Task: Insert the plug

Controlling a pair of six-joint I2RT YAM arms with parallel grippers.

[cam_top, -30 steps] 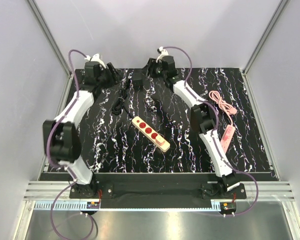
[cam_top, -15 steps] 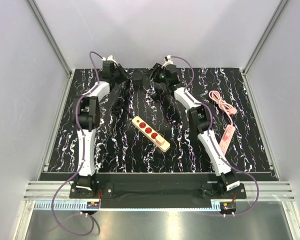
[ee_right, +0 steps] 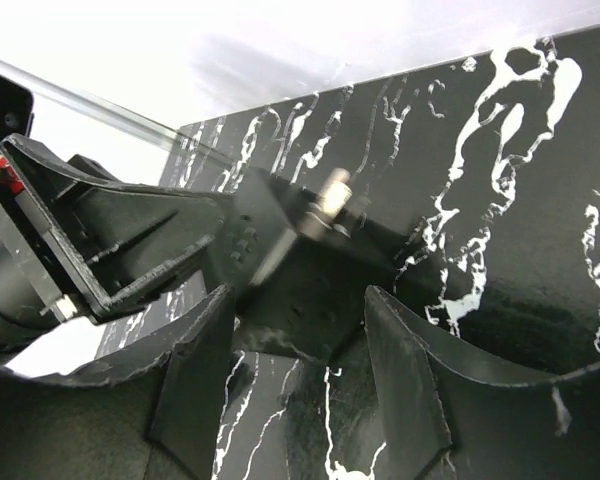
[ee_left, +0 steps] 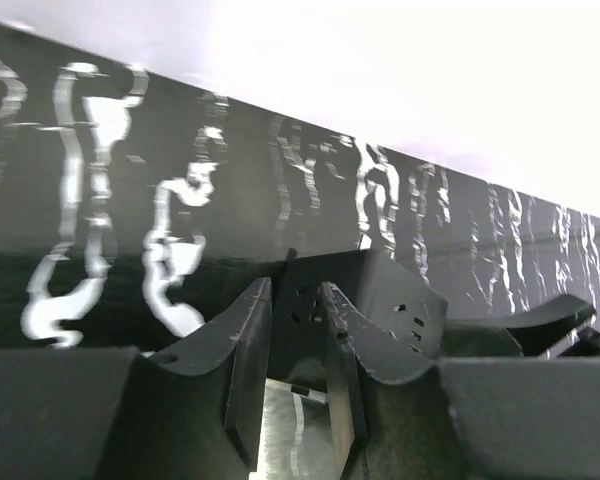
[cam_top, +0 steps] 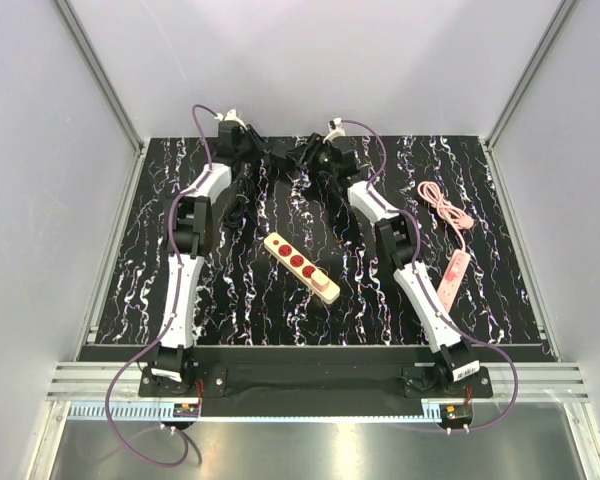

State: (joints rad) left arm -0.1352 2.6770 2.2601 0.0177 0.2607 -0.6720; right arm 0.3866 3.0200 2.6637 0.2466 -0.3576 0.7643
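The small black boxy adapter plug (ee_right: 290, 255) is found at the far edge of the black white-veined table (cam_top: 480, 290), between the two grippers and well apart from the cream power strip with red round sockets (cam_top: 300, 266), which lies diagonally near the middle. The left gripper (ee_left: 295, 300) is seen almost closed, and it appears to be pinched on one end of the plug. The right gripper (ee_right: 298, 300) is held about half open with a finger on either side of the body. Whether those fingers press on it cannot be told. The step in hand is judged to be securing the plug. One firm grip should be settled before the other is let go, and the body should be held so that the metal prong (ee_right: 335, 195) is left free. The prongs should then be turned down and squared to the diagonal strip. The strip would best be braced by the free gripper, since it may slide under pressure.
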